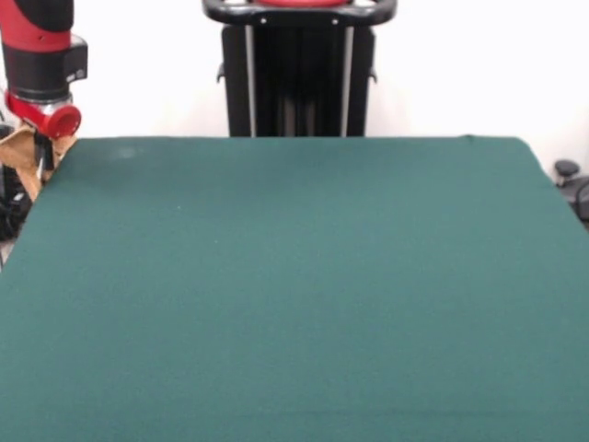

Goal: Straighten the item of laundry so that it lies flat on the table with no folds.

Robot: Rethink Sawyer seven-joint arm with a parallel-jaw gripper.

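The orange-tan towel is bunched up and hangs from my gripper at the picture's far left, just past the far left corner of the green table. None of the towel lies on the table top. The gripper sits under the red and black wrist and is shut on the towel. Cloth shows behind the dark fingers. The towel's lower part is cut off by the table's edge and the picture's edge. No white tag shows.
The black pedestal stands behind the middle of the table's far edge. Dark objects sit beyond the table's far right corner. Dark clutter shows below the towel at the left edge.
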